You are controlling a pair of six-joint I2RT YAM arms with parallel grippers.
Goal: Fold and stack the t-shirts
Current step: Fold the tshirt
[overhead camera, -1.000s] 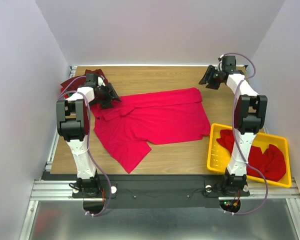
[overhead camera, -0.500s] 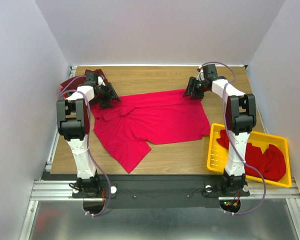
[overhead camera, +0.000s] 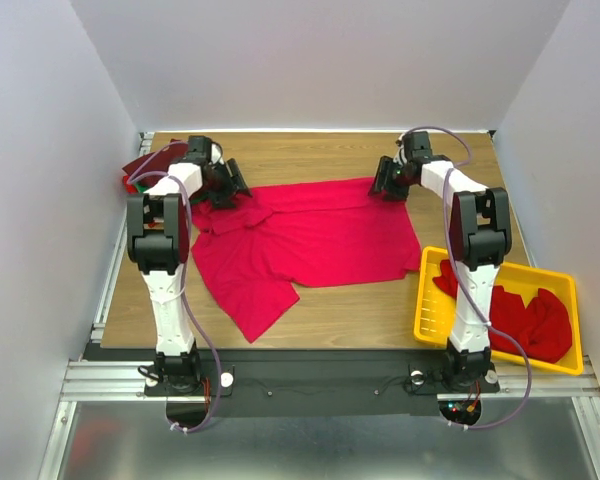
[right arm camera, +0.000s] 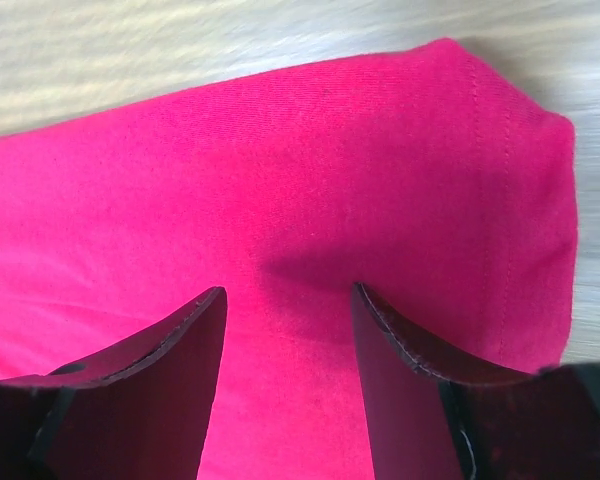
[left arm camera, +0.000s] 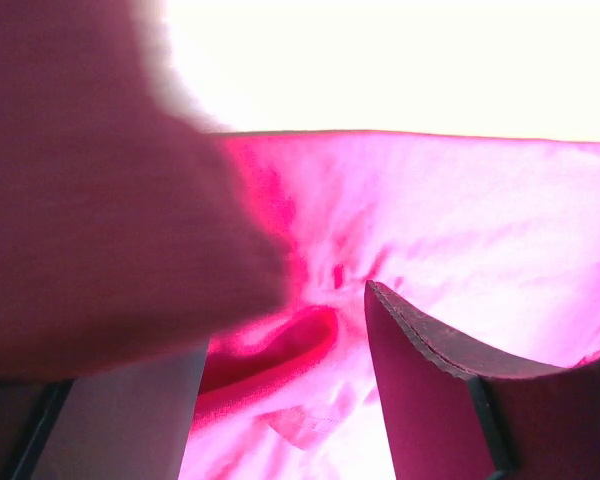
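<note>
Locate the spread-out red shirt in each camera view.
Top external: shirt spread across the table's middle.
Left wrist: fills the frame, bunched low at centre.
Right wrist: fills most of the frame, under the open right hand.
Shared landmark: its far right corner, in top and right wrist views only.

- Plain pale back wall (overhead camera: pixel 320 60), left wall (overhead camera: pixel 40 250) and right wall (overhead camera: pixel 570 150) close in three sides
- Table (overhead camera: pixel 330 155), light wood-grain top
- Metal rail (overhead camera: pixel 320 375) along its near edge
- Grey metal sheet (overhead camera: pixel 320 440) below
- Soft, even light
</note>
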